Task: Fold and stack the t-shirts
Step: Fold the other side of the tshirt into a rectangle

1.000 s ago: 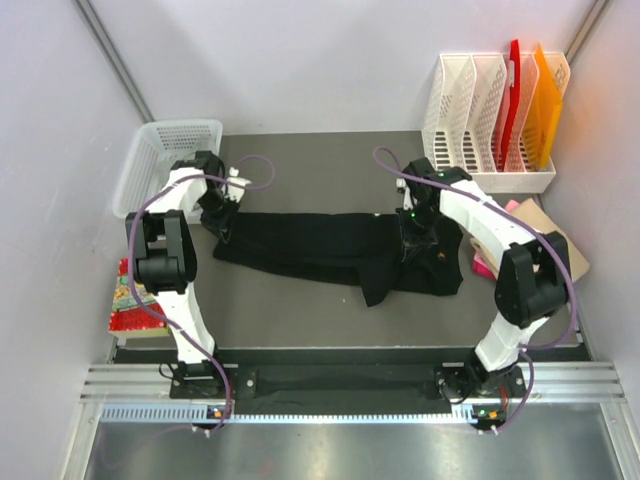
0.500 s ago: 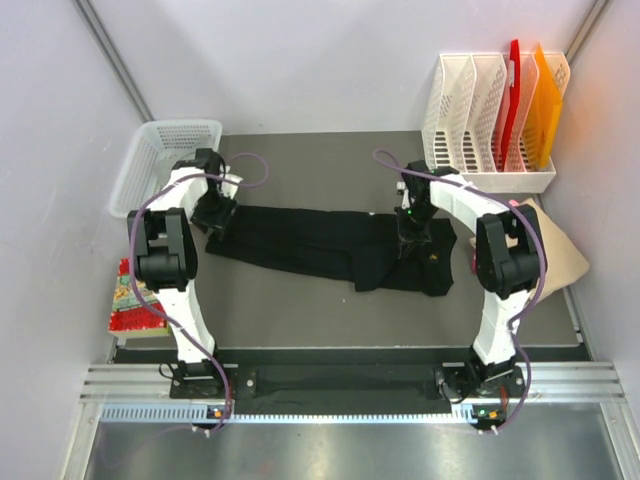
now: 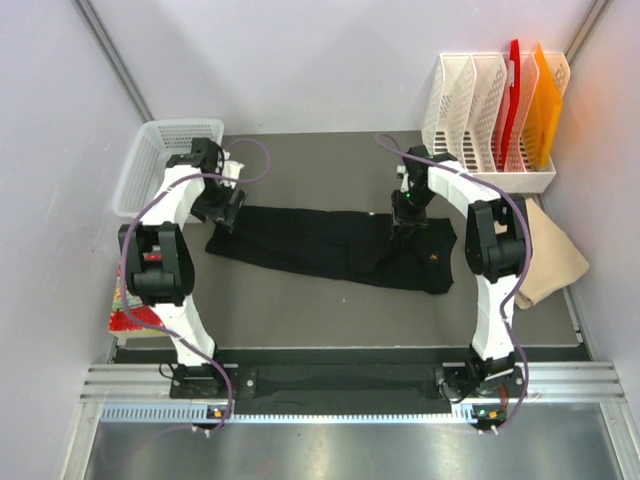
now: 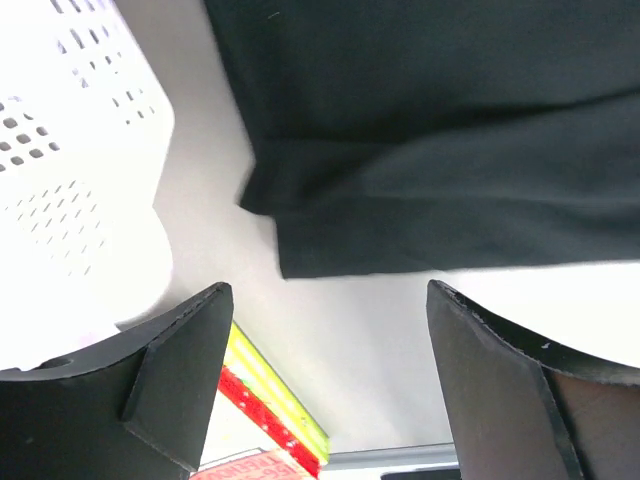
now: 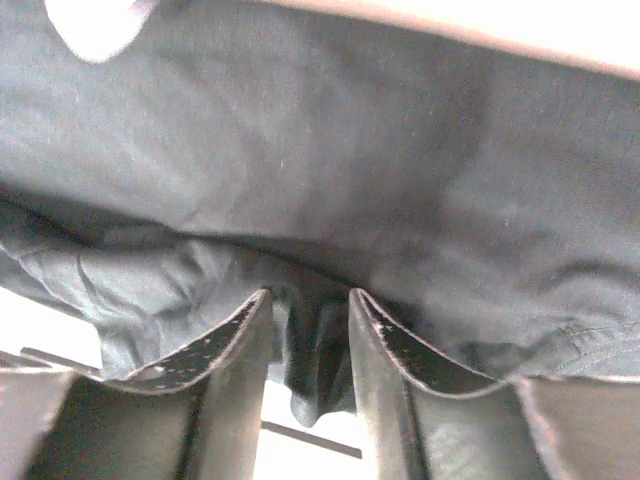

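black t-shirt (image 3: 320,245) is being let go by the right end effector (image 5: 308,295), left end effector (image 4: 330,290) is spread wide, nothing gripped

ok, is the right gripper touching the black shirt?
Touching. The right wrist view shows a fold of the black shirt lying loose between the two fingers of the right gripper.
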{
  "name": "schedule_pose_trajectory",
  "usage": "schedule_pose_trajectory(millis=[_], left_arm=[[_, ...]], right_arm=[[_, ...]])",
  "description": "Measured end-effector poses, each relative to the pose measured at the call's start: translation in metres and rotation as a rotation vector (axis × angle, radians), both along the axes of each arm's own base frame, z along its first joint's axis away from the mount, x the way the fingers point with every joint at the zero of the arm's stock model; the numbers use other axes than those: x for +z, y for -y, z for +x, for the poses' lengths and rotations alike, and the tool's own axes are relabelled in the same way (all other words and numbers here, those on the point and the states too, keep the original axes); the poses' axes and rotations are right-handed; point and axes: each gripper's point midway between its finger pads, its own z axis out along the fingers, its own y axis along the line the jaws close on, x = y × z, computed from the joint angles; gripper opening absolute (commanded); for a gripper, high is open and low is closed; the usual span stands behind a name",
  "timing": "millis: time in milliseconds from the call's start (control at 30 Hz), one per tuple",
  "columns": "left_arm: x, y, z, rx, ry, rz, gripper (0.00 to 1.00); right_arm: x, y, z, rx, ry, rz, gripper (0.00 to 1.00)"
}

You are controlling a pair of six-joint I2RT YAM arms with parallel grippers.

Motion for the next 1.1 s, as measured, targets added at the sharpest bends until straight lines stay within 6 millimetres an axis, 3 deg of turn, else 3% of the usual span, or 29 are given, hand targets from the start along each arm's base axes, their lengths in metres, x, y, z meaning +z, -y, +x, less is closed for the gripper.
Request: schedule_pose_trajectory(millis=[67, 167, 333, 500, 633, 733, 867, 1000, 1100], left_arm=[[0.015, 0.009, -0.003, -0.013, 0.028, -0.022, 0.82], [0.03, 0.04, -0.008, -0.087, 0.063, -0.068, 0.83], [0.018, 0.093, -0.035, -0.225, 0.008, -0.14, 0.81], [-0.008, 0.096, -0.051, -0.24, -0.067, -0.15, 0.8], [-0.032, 0.091, -0.047, -0.237, -0.111, -0.128, 0.79], [-0.052, 0.087, -0.043, -0.229, -0.147, -0.105, 0.79], [-0.066, 0.08, -0.033, -0.22, -0.168, -0.077, 0.79], [-0.073, 0.068, -0.019, -0.199, -0.152, -0.06, 0.78], [-0.074, 0.055, -0.016, -0.175, -0.146, -0.048, 0.78]], right_arm=[[-0.002, 0.0, 0.004, -0.002, 0.0, -0.001, 0.43], [-0.004, 0.005, 0.01, -0.013, 0.006, -0.018, 0.49], [0.01, 0.019, 0.03, -0.039, 0.07, -0.079, 0.58], [0.034, 0.036, 0.05, -0.066, 0.166, -0.156, 0.67], [0.061, 0.038, 0.048, -0.05, 0.238, -0.172, 0.68], [0.082, 0.027, 0.023, -0.004, 0.275, -0.148, 0.68], [0.093, -0.012, -0.023, 0.132, 0.285, -0.099, 0.69], [0.074, -0.047, -0.074, 0.289, 0.214, -0.057, 0.69], [0.051, -0.047, -0.097, 0.329, 0.136, -0.051, 0.71]])
